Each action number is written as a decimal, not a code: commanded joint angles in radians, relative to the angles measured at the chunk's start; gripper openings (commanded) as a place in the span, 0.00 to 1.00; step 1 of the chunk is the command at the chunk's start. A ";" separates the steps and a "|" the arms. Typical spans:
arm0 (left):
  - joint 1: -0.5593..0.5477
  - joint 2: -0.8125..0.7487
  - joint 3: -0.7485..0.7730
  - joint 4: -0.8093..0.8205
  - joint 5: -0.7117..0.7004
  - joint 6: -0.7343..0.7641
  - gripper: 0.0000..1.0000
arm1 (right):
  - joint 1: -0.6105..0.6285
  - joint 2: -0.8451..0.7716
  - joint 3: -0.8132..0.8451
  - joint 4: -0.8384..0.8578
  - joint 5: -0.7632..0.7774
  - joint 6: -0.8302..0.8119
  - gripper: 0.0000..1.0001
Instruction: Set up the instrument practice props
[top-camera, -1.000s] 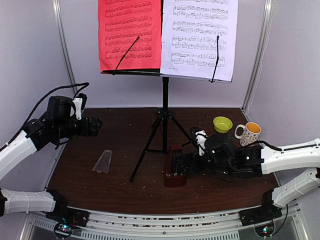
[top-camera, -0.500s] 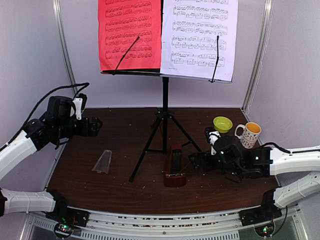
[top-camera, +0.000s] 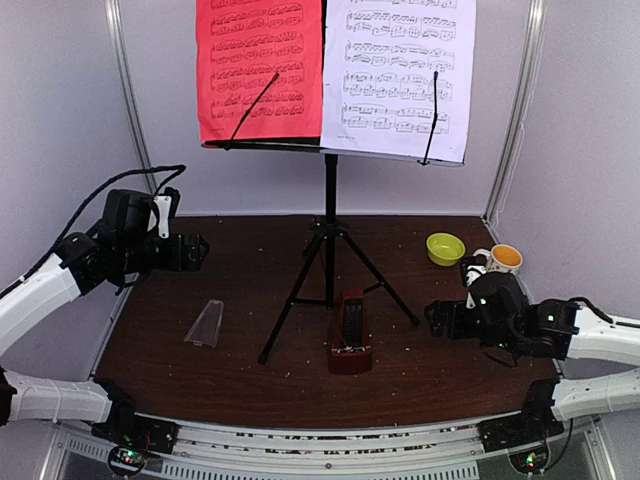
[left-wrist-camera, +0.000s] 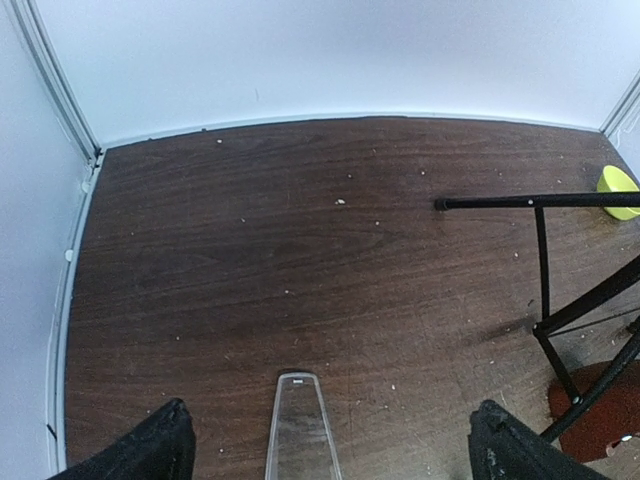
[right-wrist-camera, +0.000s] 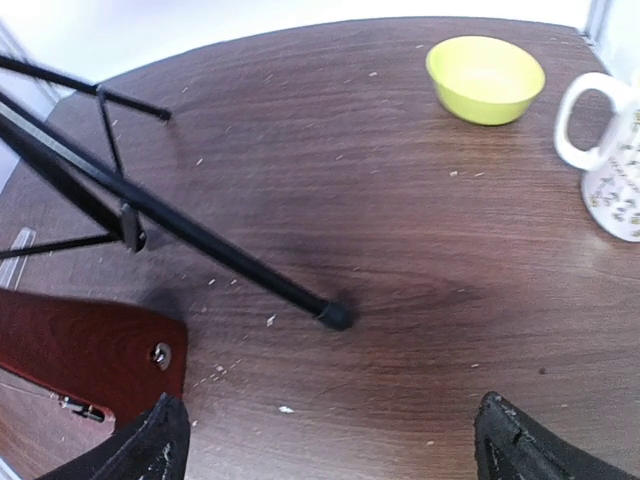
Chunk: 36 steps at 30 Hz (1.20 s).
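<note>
Now spread to the full and gripping nothing at the right gripper (top-camera: 437, 320), with only bare tabletop (right-wrist-camera: 400, 300) showing between the fingers (right-wrist-camera: 150, 440). Has backed off to the right, away from the metronome (top-camera: 350, 338), after crowding right up against it a second ago; sits well apart from it now, nearer the spotted mug (top-camera: 497, 265) and the green bowl (top-camera: 445, 248). Left the metronome upright and uncovered between the front legs of the tripod music stand (top-camera: 329, 225), below the red sheet (top-camera: 260, 70) and white sheet (top-camera: 398, 75) already up on the desk. Likewise wide open and empty at the left gripper (top-camera: 196, 250), hardly shifted, poised above the clear cover (top-camera: 205, 323) lying flat off to the left of the stand. Probably leaves nothing more to set up.
</note>
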 joint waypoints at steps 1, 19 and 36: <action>0.017 0.033 0.036 0.034 0.038 -0.031 0.98 | -0.093 -0.082 -0.006 -0.093 -0.022 -0.007 1.00; 0.079 0.169 0.189 -0.013 0.155 -0.005 0.98 | -0.348 0.005 0.335 -0.144 -0.344 -0.246 1.00; 0.032 0.127 0.140 -0.013 0.298 -0.022 0.98 | -0.260 0.071 0.399 0.061 -0.515 -0.208 1.00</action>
